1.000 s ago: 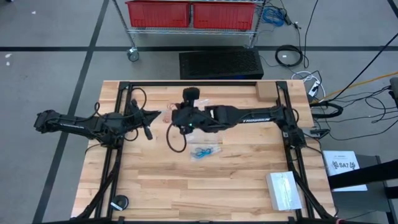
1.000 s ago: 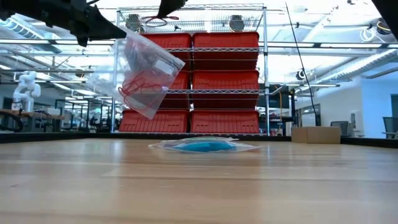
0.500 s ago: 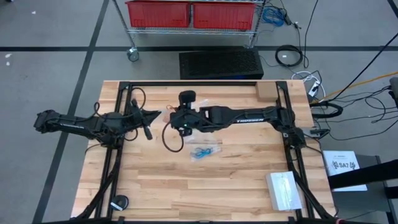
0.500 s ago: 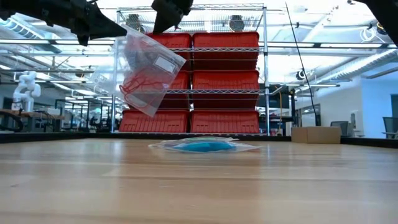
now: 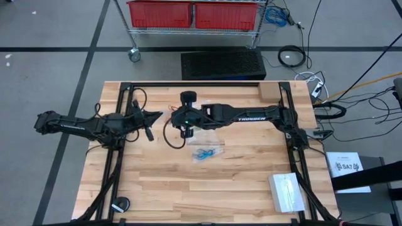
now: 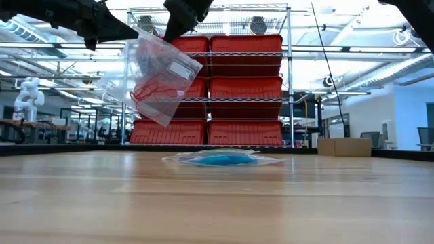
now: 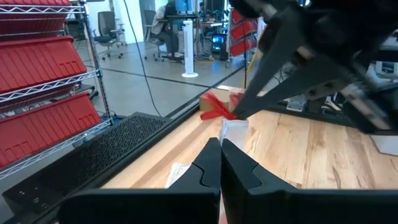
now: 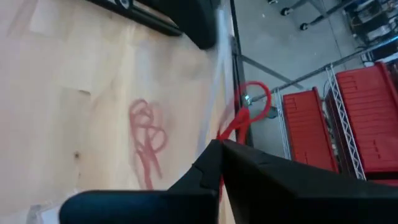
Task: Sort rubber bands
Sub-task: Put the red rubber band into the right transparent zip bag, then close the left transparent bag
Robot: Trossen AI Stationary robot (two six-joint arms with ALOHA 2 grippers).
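Observation:
A clear plastic bag point(image 6: 159, 78) with red rubber bands point(image 6: 154, 91) inside hangs above the table's far middle. My left gripper point(image 7: 221, 142) is shut on the bag's upper edge at its left end. My right gripper point(image 8: 217, 144), reaching in from the right, is shut on a red rubber band point(image 8: 250, 104) at the bag's mouth. In the high view the two grippers meet at the bag, left point(image 5: 152, 117) and right point(image 5: 173, 117). A second clear bag with blue rubber bands point(image 6: 220, 159) lies flat on the table point(image 5: 157, 182). My left gripper pinches the bag's upper edge point(image 7: 232, 127) between its two shut fingers, coming level from the table's left. The bag hangs tilted below the fingers, clear of the table. My right gripper pinches a red band's strands point(image 8: 229, 130) between its fingertips, slanting down from the table's right. The band's loop point(image 8: 255, 93) stands out past the fingertips beside the bag's edge point(image 8: 217, 68).
A white box lies at the near right corner. A cardboard box point(image 5: 269, 93) sits at the far right, a round black object point(image 5: 119, 204) at the near left. A black cable loop point(image 5: 174, 139) hangs under the right arm. Red bins point(image 6: 247, 88) stand beyond the table.
My right gripper has come down, turning a little at the wrist. The bag's upper edge has shifted slightly with it. My left gripper has kept still.

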